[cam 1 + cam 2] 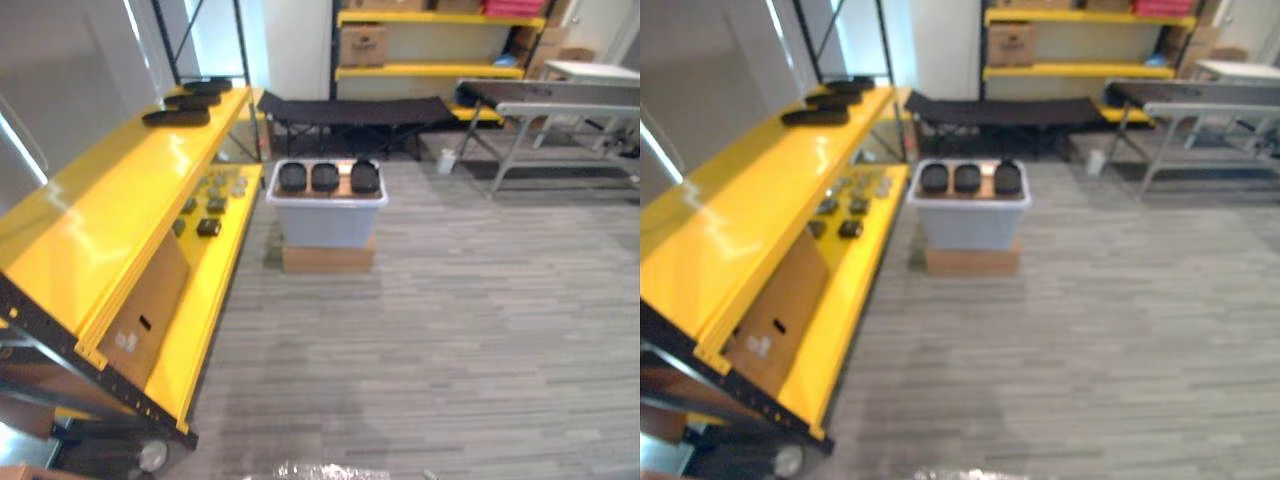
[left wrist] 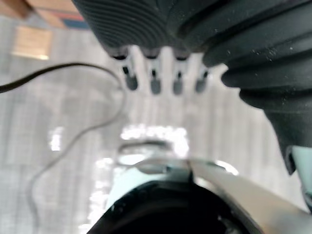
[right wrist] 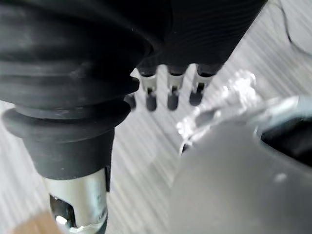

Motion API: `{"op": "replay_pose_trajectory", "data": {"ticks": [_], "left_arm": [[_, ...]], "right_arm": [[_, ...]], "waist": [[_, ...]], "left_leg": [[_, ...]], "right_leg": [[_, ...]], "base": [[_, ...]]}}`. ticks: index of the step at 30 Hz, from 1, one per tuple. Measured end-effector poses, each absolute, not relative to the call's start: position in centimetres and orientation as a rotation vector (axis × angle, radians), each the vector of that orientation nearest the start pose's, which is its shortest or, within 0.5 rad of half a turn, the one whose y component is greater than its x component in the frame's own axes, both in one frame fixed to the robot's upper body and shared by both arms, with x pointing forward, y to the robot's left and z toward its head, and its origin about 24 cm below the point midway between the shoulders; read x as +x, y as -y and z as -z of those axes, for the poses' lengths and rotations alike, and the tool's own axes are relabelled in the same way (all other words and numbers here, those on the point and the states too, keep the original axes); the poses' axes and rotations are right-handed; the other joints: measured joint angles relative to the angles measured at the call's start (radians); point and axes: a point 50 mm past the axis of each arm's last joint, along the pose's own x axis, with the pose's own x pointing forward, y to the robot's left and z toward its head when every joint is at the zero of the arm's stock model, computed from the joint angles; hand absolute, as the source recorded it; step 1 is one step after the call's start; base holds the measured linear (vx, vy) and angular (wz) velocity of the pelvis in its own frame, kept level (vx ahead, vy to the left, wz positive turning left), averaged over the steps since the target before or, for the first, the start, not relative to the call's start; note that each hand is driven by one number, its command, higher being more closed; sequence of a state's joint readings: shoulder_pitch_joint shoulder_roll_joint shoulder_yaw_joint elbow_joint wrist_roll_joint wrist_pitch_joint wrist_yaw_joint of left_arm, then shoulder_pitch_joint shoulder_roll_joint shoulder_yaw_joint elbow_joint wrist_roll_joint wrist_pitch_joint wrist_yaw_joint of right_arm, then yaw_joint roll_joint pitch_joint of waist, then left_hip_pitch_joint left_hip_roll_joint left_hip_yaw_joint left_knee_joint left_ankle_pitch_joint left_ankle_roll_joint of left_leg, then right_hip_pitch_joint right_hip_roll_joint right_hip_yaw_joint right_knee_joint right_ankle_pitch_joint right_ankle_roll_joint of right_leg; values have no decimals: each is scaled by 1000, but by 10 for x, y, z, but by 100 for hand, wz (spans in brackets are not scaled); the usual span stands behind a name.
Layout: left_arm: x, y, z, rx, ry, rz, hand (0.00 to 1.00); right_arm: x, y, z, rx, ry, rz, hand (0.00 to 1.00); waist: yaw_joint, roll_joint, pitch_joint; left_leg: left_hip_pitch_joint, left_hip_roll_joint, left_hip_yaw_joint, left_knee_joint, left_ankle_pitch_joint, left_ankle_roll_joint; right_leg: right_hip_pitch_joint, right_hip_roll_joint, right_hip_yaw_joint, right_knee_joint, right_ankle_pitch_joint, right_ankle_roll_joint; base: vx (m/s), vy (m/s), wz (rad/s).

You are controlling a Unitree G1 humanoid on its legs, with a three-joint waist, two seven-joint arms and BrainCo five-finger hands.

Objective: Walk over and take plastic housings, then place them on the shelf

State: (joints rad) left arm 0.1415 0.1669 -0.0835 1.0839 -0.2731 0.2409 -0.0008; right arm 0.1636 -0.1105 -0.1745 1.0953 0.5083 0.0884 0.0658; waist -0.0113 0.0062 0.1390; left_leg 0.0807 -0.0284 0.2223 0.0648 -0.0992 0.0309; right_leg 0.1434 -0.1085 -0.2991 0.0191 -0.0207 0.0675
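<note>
Three black housings (image 1: 325, 177) sit in a row on top of a grey bin (image 1: 325, 222). The bin stands on a brown box (image 1: 328, 257) on the floor (image 1: 470, 300), just beside the yellow shelf (image 1: 110, 210). More flat black pieces (image 1: 177, 117) lie on the top board of the shelf, at its far end. They may be housings too, but they are too small to tell. The left hand (image 2: 155, 84) hangs over the floor with its fingers straight and apart, holding nothing. The right hand (image 3: 171, 99) hangs the same way, fingers loose and empty.
</note>
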Motion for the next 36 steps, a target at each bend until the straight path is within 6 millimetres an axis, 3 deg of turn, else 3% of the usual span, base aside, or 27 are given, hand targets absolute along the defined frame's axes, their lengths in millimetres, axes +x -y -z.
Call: {"op": "replay_pose_trajectory", "data": {"ticks": [5,9,12,29,34,36], "left_arm": [[35,-205,174,-92,-1469,-203,0],[36,-208,173,-117,-1463,-204,0],[38,-213,172,-113,-1456,-221,0],[33,-212,173,-96,-1460,-265,0],[31,-213,173,-94,-1462,-279,0],[31,-215,172,-95,-1461,-284,0]], "right_arm": [[34,205,173,553,-1246,533,0],[34,201,174,590,-1245,552,0],[39,195,174,602,-1240,538,0],[38,197,174,588,-1237,540,0],[41,197,174,585,-1217,541,0],[43,196,173,595,-1202,545,0]], "waist": [[1,-6,2],[-1,-14,7],[-1,-36,26],[-4,-38,30],[-4,-45,27],[-6,-53,35]], "left_leg": [[111,-17,4,-144,52,-2],[113,-21,5,-145,53,-3],[126,-20,5,-145,53,-4],[145,-33,-18,-155,83,-5],[107,-45,9,-155,70,16],[94,-67,15,-154,56,37]], "right_leg": [[59,7,-3,-40,4,7],[60,5,-5,-47,6,9],[71,5,-7,-47,6,11],[90,-14,-28,-30,-9,22],[17,-33,-3,26,-28,40],[-56,-74,-1,150,-81,53]], "base": [[126,14,-2],[71,17,2],[0,0,0],[-101,14,4],[-9,88,-12],[82,114,-8]]}}
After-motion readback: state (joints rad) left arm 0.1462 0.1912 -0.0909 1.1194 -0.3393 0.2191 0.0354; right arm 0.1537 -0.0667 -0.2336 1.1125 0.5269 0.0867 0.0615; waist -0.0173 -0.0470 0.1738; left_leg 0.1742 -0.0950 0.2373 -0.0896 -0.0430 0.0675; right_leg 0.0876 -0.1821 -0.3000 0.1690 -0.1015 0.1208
